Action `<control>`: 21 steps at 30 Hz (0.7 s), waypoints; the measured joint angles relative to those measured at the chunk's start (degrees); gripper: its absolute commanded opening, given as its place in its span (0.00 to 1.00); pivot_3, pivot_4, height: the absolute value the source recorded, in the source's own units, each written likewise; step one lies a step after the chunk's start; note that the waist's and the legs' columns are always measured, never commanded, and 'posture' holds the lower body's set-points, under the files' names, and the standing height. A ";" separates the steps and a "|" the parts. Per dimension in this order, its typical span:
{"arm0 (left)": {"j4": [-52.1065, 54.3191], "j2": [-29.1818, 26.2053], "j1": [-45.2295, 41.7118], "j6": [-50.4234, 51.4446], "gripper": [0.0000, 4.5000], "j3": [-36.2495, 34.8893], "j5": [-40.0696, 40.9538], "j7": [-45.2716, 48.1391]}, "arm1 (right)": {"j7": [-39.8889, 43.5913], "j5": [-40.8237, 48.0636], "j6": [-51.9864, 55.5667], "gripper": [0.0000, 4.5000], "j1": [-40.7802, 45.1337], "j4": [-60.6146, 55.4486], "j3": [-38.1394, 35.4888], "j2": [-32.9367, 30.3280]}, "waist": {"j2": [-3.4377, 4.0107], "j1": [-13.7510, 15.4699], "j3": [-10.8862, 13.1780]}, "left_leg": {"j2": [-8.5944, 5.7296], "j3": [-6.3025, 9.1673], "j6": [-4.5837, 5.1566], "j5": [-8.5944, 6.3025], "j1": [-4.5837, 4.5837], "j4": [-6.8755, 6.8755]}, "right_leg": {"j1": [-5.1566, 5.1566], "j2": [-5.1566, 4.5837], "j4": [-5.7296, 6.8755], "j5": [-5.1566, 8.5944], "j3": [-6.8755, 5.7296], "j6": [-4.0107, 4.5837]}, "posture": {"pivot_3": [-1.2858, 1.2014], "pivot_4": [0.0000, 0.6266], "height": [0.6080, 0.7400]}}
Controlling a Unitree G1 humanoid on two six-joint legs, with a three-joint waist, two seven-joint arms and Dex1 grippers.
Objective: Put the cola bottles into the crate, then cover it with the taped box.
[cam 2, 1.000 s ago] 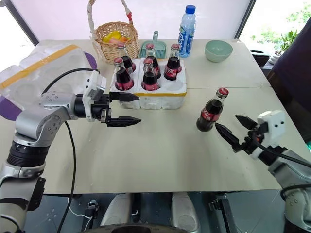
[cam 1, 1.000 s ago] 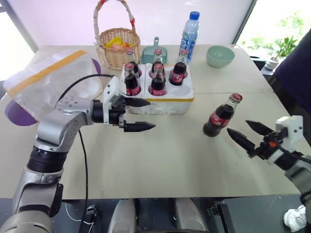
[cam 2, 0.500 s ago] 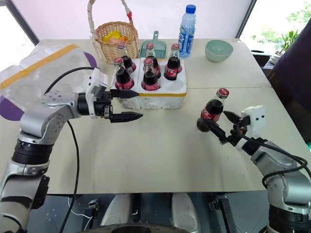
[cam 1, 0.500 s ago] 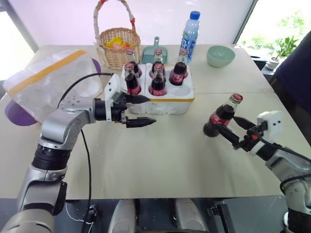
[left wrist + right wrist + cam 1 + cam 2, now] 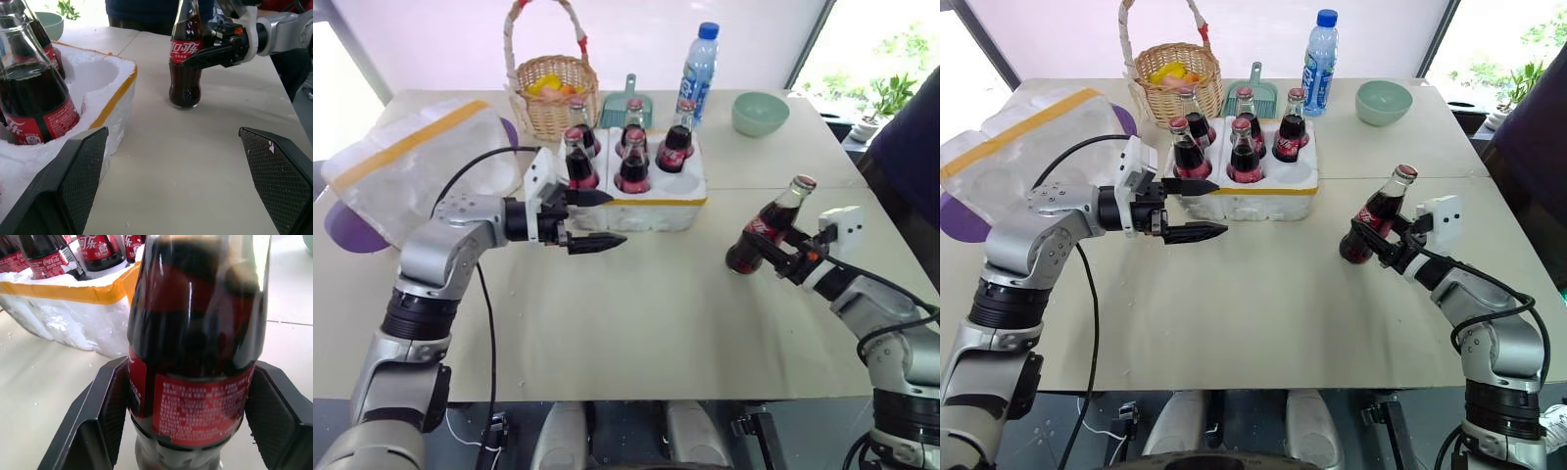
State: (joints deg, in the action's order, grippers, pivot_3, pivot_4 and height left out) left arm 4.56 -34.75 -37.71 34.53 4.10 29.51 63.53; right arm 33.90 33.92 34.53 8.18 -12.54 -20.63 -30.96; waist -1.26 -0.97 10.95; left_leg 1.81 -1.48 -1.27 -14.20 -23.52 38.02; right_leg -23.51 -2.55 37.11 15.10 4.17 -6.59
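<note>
The crate (image 5: 651,208), a white styrofoam block with a yellow band, stands mid-table with several cola bottles (image 5: 632,166) in its holes; its front right hole (image 5: 683,182) is empty. One more cola bottle (image 5: 766,233) stands on the table to the right, leaning slightly, and my right gripper (image 5: 1377,247) is shut on its lower body, its pads (image 5: 105,416) pressed on both sides. My left gripper (image 5: 617,217) hovers open at the crate's front left corner, holding nothing. The taped box (image 5: 411,162) lies at the far left.
Behind the crate are a wicker basket (image 5: 548,93), a teal dustpan (image 5: 628,101), a blue-capped water bottle (image 5: 698,64) and a green bowl (image 5: 761,113). A purple object (image 5: 337,227) sticks out under the taped box. A person in dark clothes (image 5: 913,147) stands at the right edge.
My right gripper moved forward to the loose cola bottle and closed on it; the bottle now leans a little more to the right. The left gripper stayed put, open.
</note>
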 measured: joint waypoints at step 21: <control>5.13 -1.64 0.76 2.21 1.00 -1.56 3.66 -0.99 | 4.58 -4.01 -0.43 0.60 41.56 22.63 17.17 2.61 | 0.22 -1.32 0.20 | -0.01 -0.03 0.00 0.01 -1.04 0.10 | -1.06 -0.06 0.16 -0.05 0.01 -0.03 | 0.52 0.24 1.00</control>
State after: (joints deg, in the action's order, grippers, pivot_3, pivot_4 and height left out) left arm 9.69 -36.39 -36.95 36.74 2.54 33.17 62.54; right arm 38.48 29.91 34.09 49.74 10.09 -3.46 -28.36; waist -1.04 -2.29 11.14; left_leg 1.80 -1.50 -1.27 -14.19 -24.56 38.13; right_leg -24.58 -2.61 37.27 15.06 4.18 -6.61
